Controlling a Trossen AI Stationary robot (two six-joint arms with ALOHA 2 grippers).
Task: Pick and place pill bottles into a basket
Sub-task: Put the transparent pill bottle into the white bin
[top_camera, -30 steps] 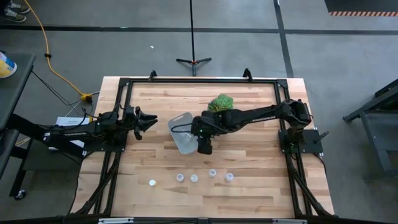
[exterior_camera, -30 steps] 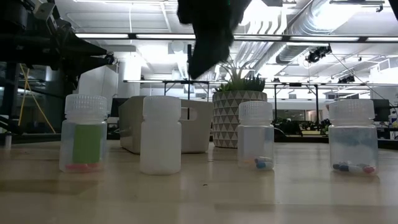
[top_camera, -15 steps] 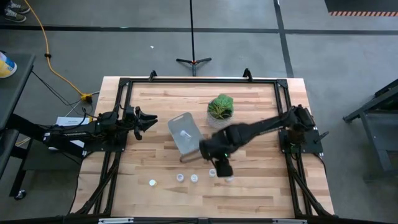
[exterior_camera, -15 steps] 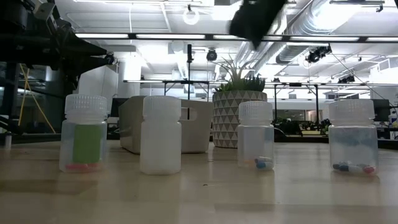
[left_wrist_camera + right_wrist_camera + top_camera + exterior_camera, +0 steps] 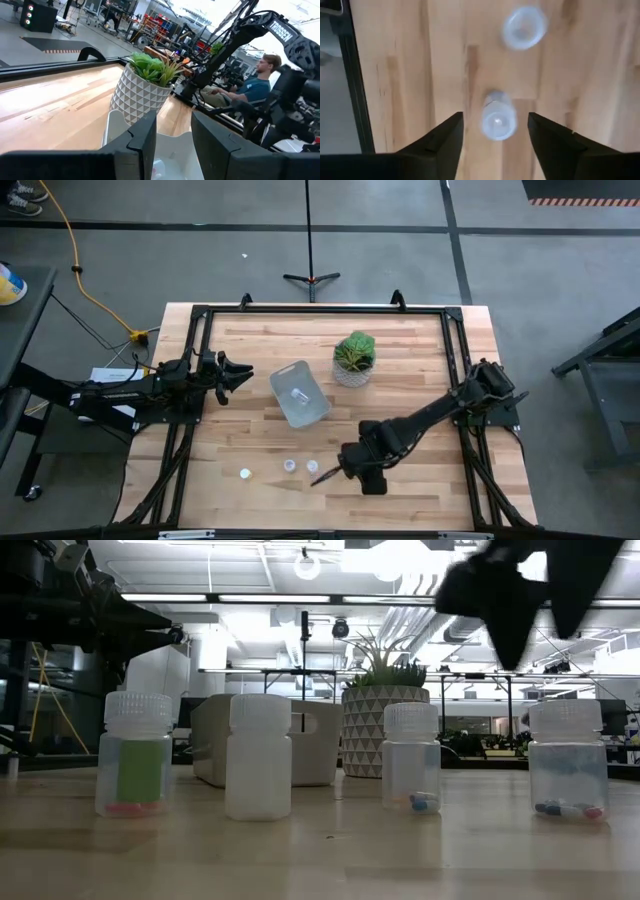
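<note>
above a pill bottle (image 5: 497,120) near the table's front edge, the right end effector (image 5: 495,131) hangs spread, empty.

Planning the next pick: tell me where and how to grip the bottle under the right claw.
Grip the bottle across its round body just below the cap, coming straight down. It stands upright, centred between the open fingers of the right claw, with a neighbouring bottle standing apart.

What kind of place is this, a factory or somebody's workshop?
Probably a robotics lab or workshop. A wooden table stands on a bare concrete floor, exposed ducts and strip lights run overhead, and a seated person works among other equipment behind the potted plant.
</note>
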